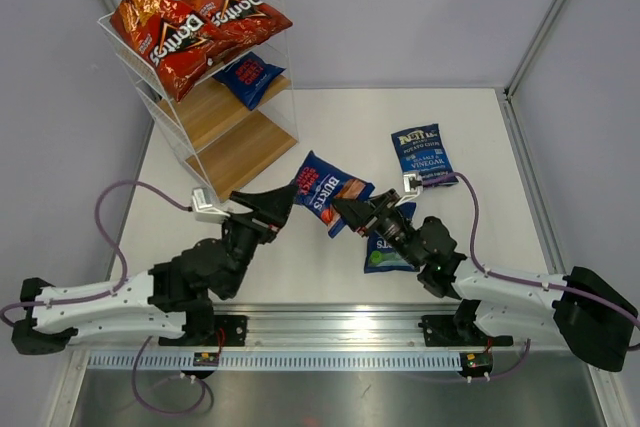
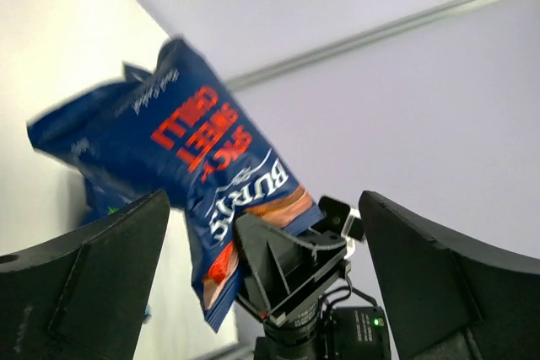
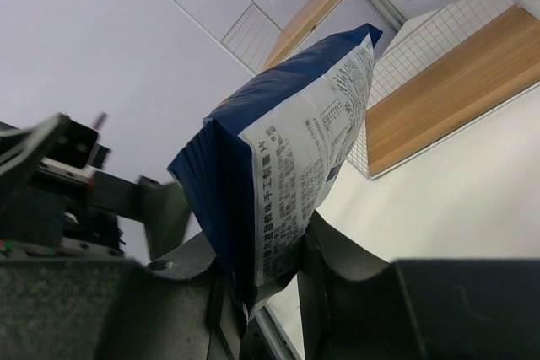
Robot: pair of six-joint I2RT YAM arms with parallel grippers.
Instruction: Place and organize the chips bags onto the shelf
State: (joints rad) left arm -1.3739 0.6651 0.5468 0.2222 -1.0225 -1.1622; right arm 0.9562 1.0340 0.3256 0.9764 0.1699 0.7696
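Far left, rear of the desk point(image 1: 480, 147): shelf point(image 1: 200, 162), three tiers of white wire and wood boards. The top tier carries two red Doritos bags, the left Doritos point(image 1: 160, 37) and the right Doritos point(image 1: 240, 9). They overlap, and both hang past the wire edge. On the middle board a blue bag point(image 1: 250, 77) lies tilted near the right front corner.

Your left tool point(image 1: 275, 205) has its jaws spread wide and holds nothing. It points right, toward the Burts bag point(image 1: 325, 187), with its tips just beside the bag's left edge. You cannot tell from above whether they touch. In the left wrist view both fingers point(image 2: 93, 280) stand far apart at the frame's sides. The bag sits beyond the gap, not between the pads, with its front label toward that camera.

Centre: the Burts bag is dark blue, lifted off the desk and held up between your two arms.

Your right tool point(image 1: 350, 215) has its jaws narrow, clamped on the Burts bag's lower end. In the right wrist view the bottom of the bag is pinched between the fingers point(image 3: 346, 267). The printed back panel faces that camera, and the bag rises tilted toward the shelf boards.

Under your right arm a green-blue bag point(image 1: 385, 247) lies flat on the desk, partly hidden by the arm.

Further back and right, the Kettle bag point(image 1: 422, 154) lies flat with its label up, near the right arm's cable.
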